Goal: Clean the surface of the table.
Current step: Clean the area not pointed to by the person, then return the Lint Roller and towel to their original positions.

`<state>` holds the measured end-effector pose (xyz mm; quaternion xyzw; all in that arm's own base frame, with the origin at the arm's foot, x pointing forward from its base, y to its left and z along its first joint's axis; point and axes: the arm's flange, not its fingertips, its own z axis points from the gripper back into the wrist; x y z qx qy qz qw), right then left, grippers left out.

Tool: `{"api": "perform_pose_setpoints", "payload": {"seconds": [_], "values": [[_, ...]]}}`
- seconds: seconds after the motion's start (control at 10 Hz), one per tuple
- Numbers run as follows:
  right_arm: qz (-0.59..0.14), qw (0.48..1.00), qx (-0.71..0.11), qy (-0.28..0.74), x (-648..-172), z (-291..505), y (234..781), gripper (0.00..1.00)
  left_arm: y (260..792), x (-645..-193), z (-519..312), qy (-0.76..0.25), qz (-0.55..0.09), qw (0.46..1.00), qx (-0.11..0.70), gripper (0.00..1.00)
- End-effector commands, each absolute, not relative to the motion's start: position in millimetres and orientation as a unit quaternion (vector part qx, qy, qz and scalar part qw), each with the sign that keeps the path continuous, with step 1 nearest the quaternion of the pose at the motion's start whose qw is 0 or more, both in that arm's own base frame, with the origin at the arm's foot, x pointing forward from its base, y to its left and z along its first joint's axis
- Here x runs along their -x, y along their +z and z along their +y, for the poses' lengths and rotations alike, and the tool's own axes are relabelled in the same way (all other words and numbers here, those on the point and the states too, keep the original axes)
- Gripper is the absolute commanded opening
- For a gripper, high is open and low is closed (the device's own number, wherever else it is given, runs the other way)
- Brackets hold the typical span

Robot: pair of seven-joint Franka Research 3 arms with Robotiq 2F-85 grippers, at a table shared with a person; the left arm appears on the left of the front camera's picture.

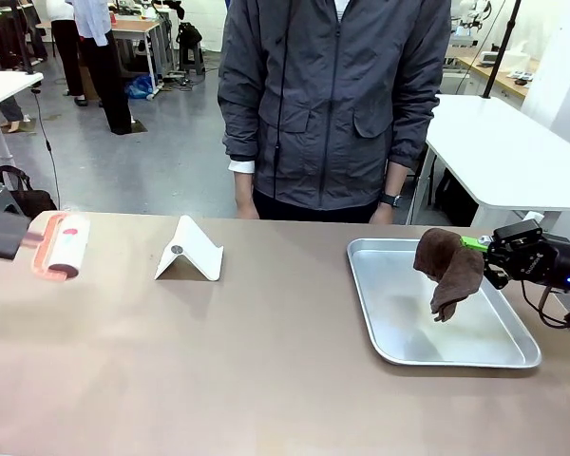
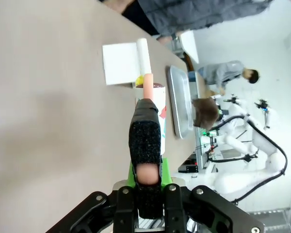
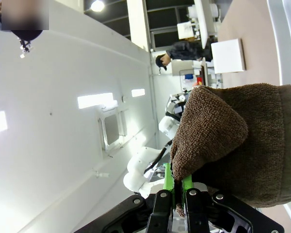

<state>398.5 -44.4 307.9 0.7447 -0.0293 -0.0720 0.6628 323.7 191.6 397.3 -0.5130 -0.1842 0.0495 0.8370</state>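
Front view: table [image 1: 218, 361] w/ brownish top is spanning the whole foreground. Left gripper [image 1: 27, 239] is coming in at the left edge, jaws pressed together on the dark handle of a lint roller [image 1: 63, 245], whose roll is held well above the tabletop near the far left. White folded stand [image 1: 190, 251] is resting on the table a bit right of the roller. Right gripper [image 1: 471, 244] is pinching a brown towel [image 1: 448, 269], which is hanging over the metal tray [image 1: 513, 356] at the right. Person [image 1: 334, 104] in a grey jacket is standing at the far side, hands down.

Left wrist view: fingers are clamping the roller handle; stand & tray are lying beyond on the table.

Right wrist view: green pads [image 3: 168, 178] are squeezing a fold of the towel; rest is drooping to one side.
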Motion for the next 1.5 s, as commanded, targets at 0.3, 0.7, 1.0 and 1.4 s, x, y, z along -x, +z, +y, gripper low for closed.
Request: {"api": "perform_pose_setpoints", "payload": {"seconds": [0.3,0.7,1.0,1.4], "values": [[-0.034,0.66,-0.747,-0.07,-400.1,-42.6,311.9,0.07,371.9,-285.1,198.1,0.045,-0.184,0.826,0.531,0.2],[-0.034,0.66,-0.747,-0.07,-400.1,-42.6,311.9,0.07,371.9,-285.1,198.1,0.045,-0.184,0.826,0.531,0.2],[-0.034,0.66,-0.747,-0.07,-400.1,-42.6,311.9,0.07,371.9,-285.1,198.1,0.045,-0.184,0.826,0.531,0.2],[-0.034,0.66,-0.747,-0.07,-400.1,-42.6,311.9,0.07,371.9,-285.1,198.1,0.045,-0.184,0.826,0.531,0.2]]}}
